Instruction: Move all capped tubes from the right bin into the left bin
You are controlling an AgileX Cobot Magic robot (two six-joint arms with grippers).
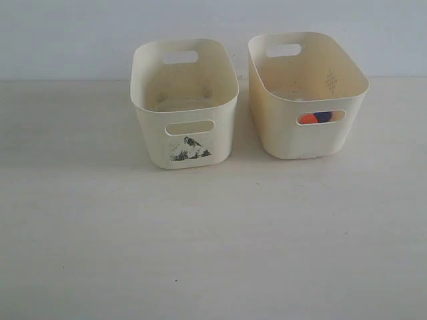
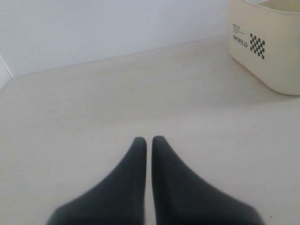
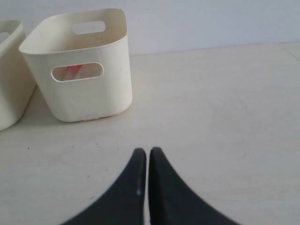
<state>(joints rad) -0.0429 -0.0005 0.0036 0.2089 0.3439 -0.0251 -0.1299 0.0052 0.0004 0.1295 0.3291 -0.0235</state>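
The right bin (image 1: 287,133), yellowish cream, stands at the back right. Through its front slot I see the capped tubes: an orange cap (image 1: 307,119) and a dark blue cap (image 1: 325,116) side by side; the tube bodies are hidden. The left bin (image 1: 153,127), paler with a dark smudge below its slot, stands beside it. Neither arm shows in the exterior view. My right gripper (image 3: 148,151) is shut and empty above the table, well short of the right bin (image 3: 93,98), where orange (image 3: 74,71) shows in the slot. My left gripper (image 2: 149,139) is shut and empty over bare table.
A cream tub (image 2: 276,61) with a "WORLD" print and a checker mark sits at the edge of the left wrist view; which bin it is I cannot tell. The left bin's edge (image 3: 9,93) shows beside the right bin. A white wall (image 1: 213,27) backs the table.
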